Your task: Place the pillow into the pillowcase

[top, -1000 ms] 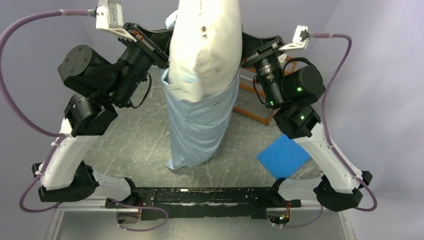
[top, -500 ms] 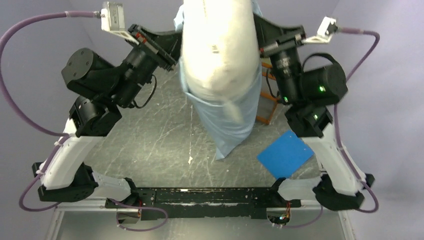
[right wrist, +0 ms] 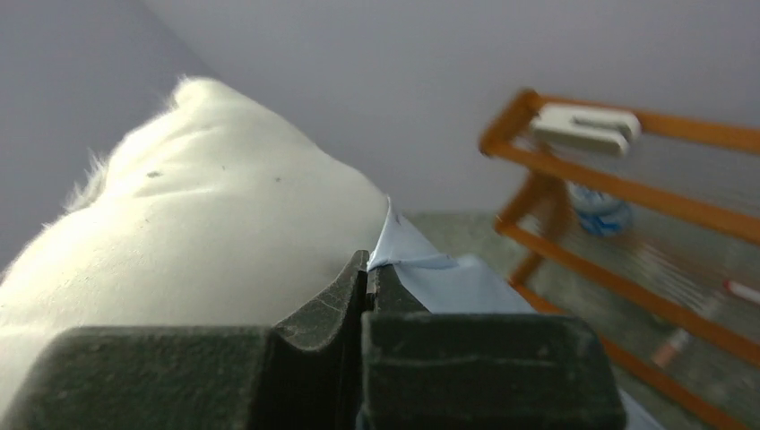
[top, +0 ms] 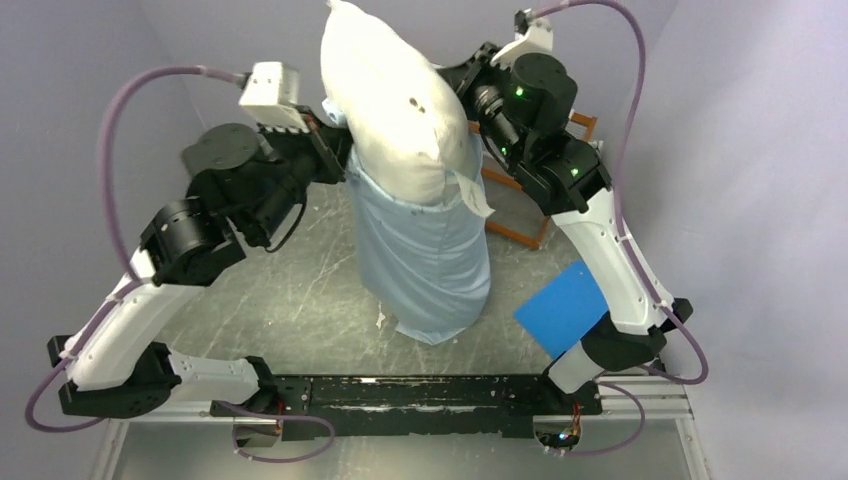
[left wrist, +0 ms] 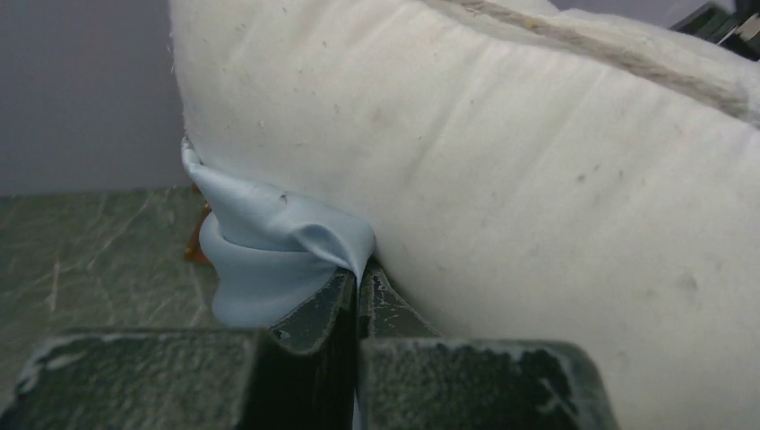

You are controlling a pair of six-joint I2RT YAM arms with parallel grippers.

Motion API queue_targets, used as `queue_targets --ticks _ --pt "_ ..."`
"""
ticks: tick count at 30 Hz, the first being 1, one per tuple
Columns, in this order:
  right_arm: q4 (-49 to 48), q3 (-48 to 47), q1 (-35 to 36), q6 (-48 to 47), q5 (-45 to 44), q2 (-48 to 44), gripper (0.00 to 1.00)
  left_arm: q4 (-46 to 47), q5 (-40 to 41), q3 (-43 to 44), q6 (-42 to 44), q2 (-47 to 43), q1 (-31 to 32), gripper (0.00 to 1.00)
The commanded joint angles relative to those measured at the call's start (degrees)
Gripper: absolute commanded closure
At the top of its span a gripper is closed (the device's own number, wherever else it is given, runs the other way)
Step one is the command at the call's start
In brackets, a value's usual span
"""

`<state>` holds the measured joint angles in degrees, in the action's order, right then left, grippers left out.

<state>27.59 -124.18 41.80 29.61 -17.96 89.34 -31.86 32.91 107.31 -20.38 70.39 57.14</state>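
Note:
The off-white pillow (top: 385,110) stands upright with its lower part inside the pale light-blue pillowcase (top: 425,260), whose bottom end rests on the table. Its upper half sticks out above the case's mouth. My left gripper (top: 340,150) is shut on the left edge of the mouth; in the left wrist view (left wrist: 358,278) blue cloth (left wrist: 269,251) is pinched between the fingers, against the pillow (left wrist: 538,179). My right gripper (top: 470,110) is shut on the right edge of the mouth; the right wrist view (right wrist: 367,269) shows the cloth (right wrist: 439,278) pinched beside the pillow (right wrist: 206,233).
A flat bright-blue sheet (top: 567,305) lies on the table at the right, by the right arm. An orange frame rack (top: 525,215) stands behind the pillowcase at the right; it also shows in the right wrist view (right wrist: 627,179). Purple walls close in on both sides.
Both grippers have moved lower with the pillowcase mouth. The case has come down, so its bottom now rests on the table, and the pillow leans more to the left.

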Motion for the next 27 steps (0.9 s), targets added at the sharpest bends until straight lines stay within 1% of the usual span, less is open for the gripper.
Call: queue_targets --ticks 1,3,5,6,7,8,9,10,11,13,14,15,16,17,18,19,20,22,23,24,25,26,27 --pt "1.5 6.2 0.1 -2.4 0.8 -8.5 1.0 -4.2 -0.1 0.7 -0.5 2.9 0.1 0.95" --pt "-4.8 17.5 0.1 -0.4 3.0 -13.9 1.0 -5.6 1.1 6.5 1.6 6.2 -1.1 0.95" --pt "-13.2 26.6 0.2 3.3 7.5 -19.6 1.0 -10.3 0.0 17.2 3.4 11.6 -4.5 0.95" --pt "-20.3 30.7 0.1 5.7 10.2 -22.1 1.0 -12.2 -1.1 23.6 4.1 15.6 -6.4 0.95" --pt "-24.7 33.5 0.1 8.0 12.5 -23.8 1.0 -13.6 -2.9 30.5 4.3 18.1 -8.4 0.95" --pt "-26.6 33.4 0.1 8.7 12.3 -24.4 1.0 -14.2 -5.5 33.9 3.6 19.6 -10.2 0.95" --pt "-26.8 31.2 0.1 8.3 9.7 -23.9 1.0 -13.8 -8.1 35.3 2.4 19.8 -11.2 0.95" --pt "-26.8 28.3 0.0 7.8 7.9 -22.9 1.0 -12.6 -10.9 34.6 -0.2 18.8 -11.5 0.95" --pt "-26.4 24.6 0.1 7.1 5.2 -21.2 1.0 -10.3 -14.3 31.1 -3.1 16.3 -11.5 0.95" --pt "-23.5 15.1 0.1 4.0 -0.6 -16.5 1.0 -1.7 -25.0 17.9 -9.4 9.2 -11.5 0.95" --pt "-22.3 10.3 0.1 3.0 -1.7 -14.0 1.0 4.2 -30.1 10.0 -12.8 5.5 -11.5 0.95" --pt "-21.3 6.7 0.1 2.1 -2.0 -12.1 1.0 9.3 -33.9 3.7 -15.4 2.6 -11.5 0.95" --pt "-20.7 4.4 0.1 2.0 -0.9 -11.0 1.0 13.0 -36.0 -0.2 -17.1 0.7 -11.5 0.95" --pt "-20.3 4.0 0.1 2.6 1.1 -10.8 1.0 14.7 -35.5 -1.4 -16.9 -0.2 -11.5 0.95" --pt "-19.4 5.2 0.0 4.0 2.6 -11.4 1.0 14.5 -34.0 -0.1 -15.4 -0.1 -11.5 0.95" --pt "-19.2 8.7 0.1 6.2 4.6 -13.2 1.0 12.9 -30.2 3.3 -13.4 0.9 -11.5 0.95" --pt "-21.3 14.2 0.1 9.4 7.2 -15.6 1.0 11.0 -26.5 7.8 -11.1 2.5 -11.5 0.95" --pt "-31.5 28.6 0.2 15.8 12.2 -22.1 1.0 7.7 -21.6 18.0 -7.4 6.9 -11.5 0.95" --pt "-35.5 33.1 0.1 18.6 13.1 -24.7 1.0 6.2 -20.8 22.5 -6.8 9.2 -11.5 0.95" --pt "-37.1 34.9 0.1 20.2 13.2 -25.1 1.0 5.9 -21.4 26.7 -6.8 11.0 -11.5 0.95" --pt "-37.2 34.4 0.1 20.4 12.9 -24.5 1.0 6.6 -23.0 28.7 -7.7 11.9 -11.5 0.95" --pt "-36.7 32.0 0.1 19.3 11.9 -23.4 1.0 8.4 -25.3 28.4 -9.5 11.7 -11.5 0.95" --pt "-35.7 28.7 0.1 18.0 11.2 -21.6 1.0 11.7 -28.3 25.4 -11.6 10.4 -11.5 0.95"
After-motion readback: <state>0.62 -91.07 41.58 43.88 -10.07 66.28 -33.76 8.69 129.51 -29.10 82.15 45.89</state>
